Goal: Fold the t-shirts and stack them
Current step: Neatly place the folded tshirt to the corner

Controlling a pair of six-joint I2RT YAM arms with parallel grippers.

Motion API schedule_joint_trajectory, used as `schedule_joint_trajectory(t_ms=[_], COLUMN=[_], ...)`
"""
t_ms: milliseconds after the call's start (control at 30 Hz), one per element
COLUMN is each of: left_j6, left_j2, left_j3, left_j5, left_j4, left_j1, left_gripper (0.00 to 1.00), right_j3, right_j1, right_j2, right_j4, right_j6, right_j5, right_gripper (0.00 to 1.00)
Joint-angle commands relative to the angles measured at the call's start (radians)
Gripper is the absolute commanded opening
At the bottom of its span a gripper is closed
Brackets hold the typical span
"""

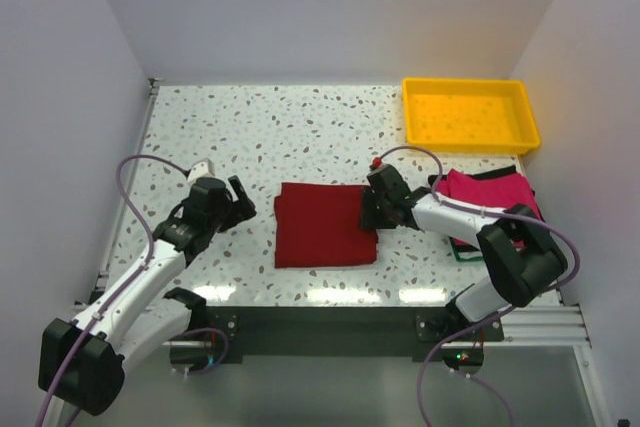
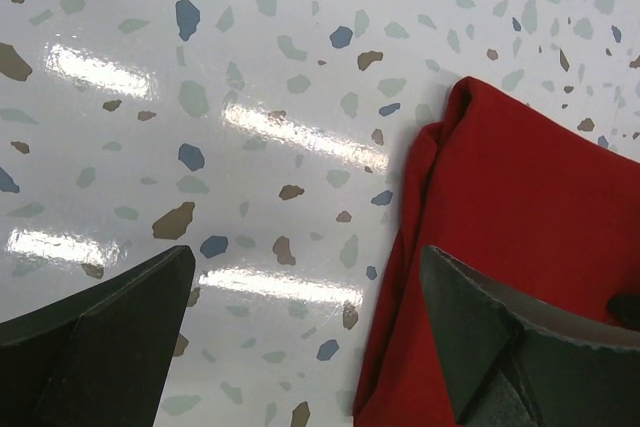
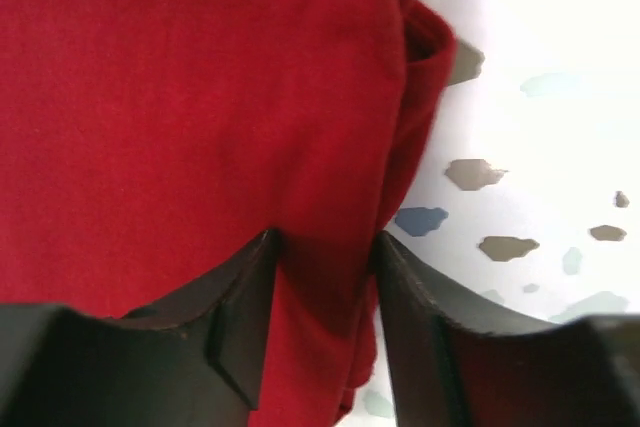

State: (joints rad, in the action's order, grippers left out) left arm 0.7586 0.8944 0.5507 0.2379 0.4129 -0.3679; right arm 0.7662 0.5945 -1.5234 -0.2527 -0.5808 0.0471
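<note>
Shirt at centre: the red shirt (image 1: 325,225) is lying folded into a rectangle on the table (image 1: 250,127), between the 2 arms and nearer the front edge than the back.
Right gripper: the right gripper (image 1: 372,213) is sitting low on the red shirt's right edge. On my wrist feed its fingers (image 3: 235,307) are standing close together with a ridge of red cloth (image 3: 180,97) between them, so I am reading it as still closing on that edge.
Left gripper: the left gripper (image 1: 238,201) is hanging just beside the red shirt's left edge. I am seeing its jaws spread wide and holding nothing.
Left wrist feed: 1 finger is hovering over bare speckled table (image 2: 200,67) and the other over the shirt's rumpled edge (image 2: 520,217). I am not able to tell whether that finger is touching the cloth.
Pile at right: the pink shirt (image 1: 490,192) is lying on top, with the black shirt (image 1: 495,171) showing as a dark strip behind it. A thin sliver of the green shirt (image 1: 462,252) is peeking out at the near side. The right arm is crossing over this pile and hiding part of it.
Tray: the yellow tray (image 1: 470,142) is sitting at the far right corner, just behind the pile and well apart from the red shirt.
</note>
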Motion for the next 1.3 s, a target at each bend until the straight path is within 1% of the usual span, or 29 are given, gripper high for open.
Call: schedule_joint_trajectory(t_ms=[0, 67, 100, 167, 200, 267, 333, 467, 500, 567, 667, 700, 733, 767, 867, 1067, 1267], left_j6=[-0.007, -0.007, -0.008, -0.011, -0.010, -0.013, -0.016, -0.015, -0.013, -0.016, -0.021, -0.022, -0.027, -0.031, -0.041, -0.054, -0.059], left_j2=[0.000, -0.002, -0.002, 0.000, 0.000, 0.000, 0.003, 0.015, 0.015, 0.015, 0.020, 0.021, 0.021, 0.024, 0.046, 0.072, 0.057], left_j3=[0.008, 0.006, 0.008, 0.011, 0.011, 0.012, 0.009, 0.008, 0.006, 0.005, 0.005, 0.006, 0.008, 0.005, 0.006, -0.003, -0.020], left_j5=[0.035, 0.040, 0.043, 0.046, 0.050, 0.055, 0.077, 0.089, 0.087, 0.086, 0.084, 0.081, 0.078, 0.071, 0.066, 0.048, 0.044], left_j4=[-0.017, -0.017, -0.017, -0.014, -0.013, -0.011, -0.008, -0.003, -0.005, -0.011, -0.022, -0.026, -0.031, -0.046, -0.059, -0.077, -0.088], left_j1=[0.003, 0.003, 0.003, 0.003, 0.003, 0.003, 0.004, 0.007, 0.007, 0.009, 0.011, 0.012, 0.012, 0.012, 0.015, 0.021, 0.026], left_gripper=[1.00, 1.00, 1.00, 1.00, 1.00, 1.00, 1.00, 1.00, 1.00, 1.00, 1.00, 1.00, 1.00, 1.00, 1.00, 1.00, 1.00], right_j3=[0.015, 0.021, 0.024, 0.027, 0.033, 0.045, 0.067, 0.105, 0.131, 0.157, 0.221, 0.258, 0.277, 0.292, 0.352, 0.465, 0.596], right_j1=[0.036, 0.047, 0.050, 0.054, 0.054, 0.054, 0.056, 0.053, 0.054, 0.053, 0.053, 0.053, 0.053, 0.053, 0.051, 0.008, -0.048], right_j2=[-0.034, -0.049, -0.053, -0.076, -0.083, -0.099, -0.101, -0.051, -0.017, 0.025, 0.078, 0.086, 0.094, 0.097, 0.111, 0.117, 0.108], right_j4=[-0.029, -0.051, -0.063, -0.060, -0.059, -0.074, -0.112, -0.207, -0.261, -0.316, -0.437, -0.512, -0.549, -0.612, -0.692, -0.858, -0.965], right_j6=[-0.008, -0.013, -0.011, 0.002, 0.027, 0.064, 0.091, 0.174, 0.191, 0.200, 0.233, 0.236, 0.245, 0.251, 0.254, 0.312, 0.366], right_j5=[0.074, 0.115, 0.128, 0.146, 0.154, 0.194, 0.209, 0.299, 0.313, 0.342, 0.359, 0.394, 0.419, 0.442, 0.546, 0.615, 0.685], right_gripper=[0.40, 0.36, 0.29, 0.21, 0.16, 0.14, 0.00, 0.00, 0.00, 0.00, 0.00, 0.00, 0.00, 0.00, 0.00, 0.00, 0.00])
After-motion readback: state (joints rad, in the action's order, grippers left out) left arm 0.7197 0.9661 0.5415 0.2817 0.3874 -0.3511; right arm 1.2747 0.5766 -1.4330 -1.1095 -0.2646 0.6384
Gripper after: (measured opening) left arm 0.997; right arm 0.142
